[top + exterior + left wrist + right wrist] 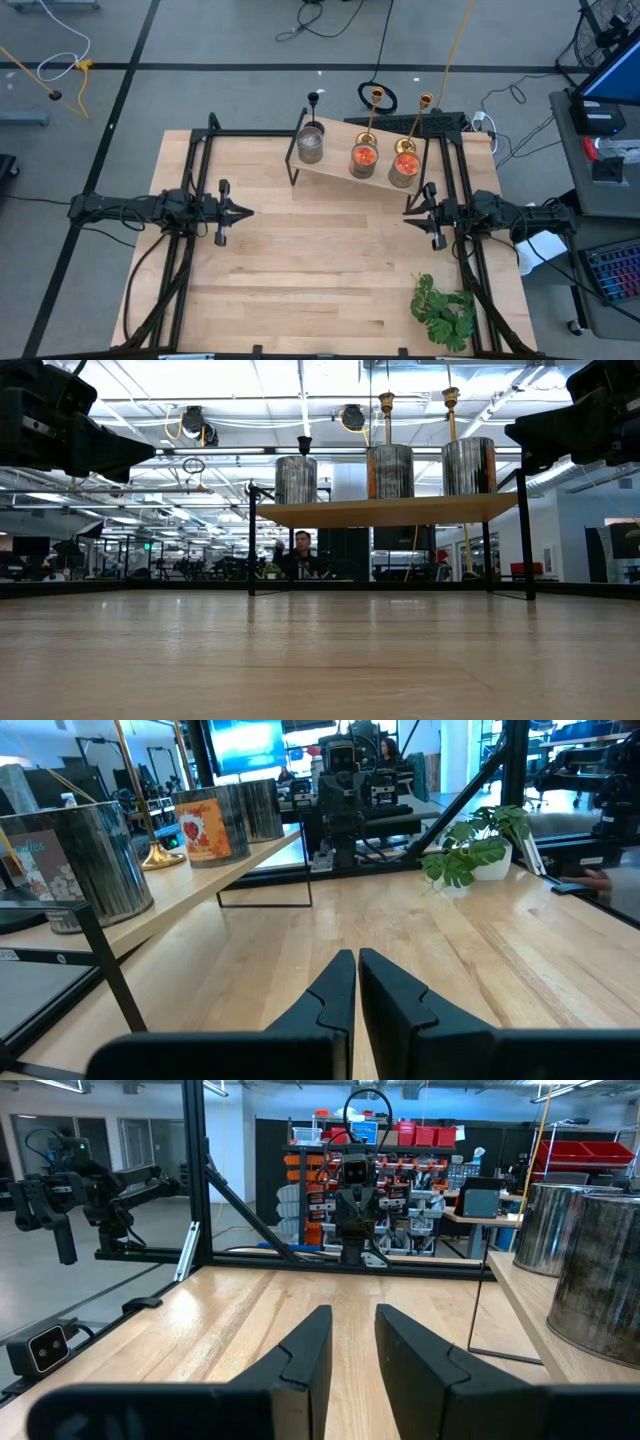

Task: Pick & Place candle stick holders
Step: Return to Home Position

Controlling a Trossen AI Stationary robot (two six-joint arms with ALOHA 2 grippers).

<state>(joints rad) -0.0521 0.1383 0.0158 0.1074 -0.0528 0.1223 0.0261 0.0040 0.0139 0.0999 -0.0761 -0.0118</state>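
Observation:
Three candle stick holders stand on a raised wooden shelf [335, 165] at the table's far side, by three tin cans. The small black one [314, 100] is leftmost, with two gold ones [377, 97] [425, 102] to its right. In the low view their tops rise above the cans: black [304, 445], gold [386, 405] and gold [450, 400]. One gold round base [160, 856] rests on the shelf between cans. My left gripper [240, 211] [357, 956] is shut and empty at the table's left. My right gripper [412, 213] [352, 1312] is slightly open and empty at the right.
A green leafy plant [443, 310] lies at the table's near right corner. The shelf stands on thin black legs [251, 540]. Bare wood spreads between the two grippers [320, 260]. A person [302, 552] sits in the room beyond the table.

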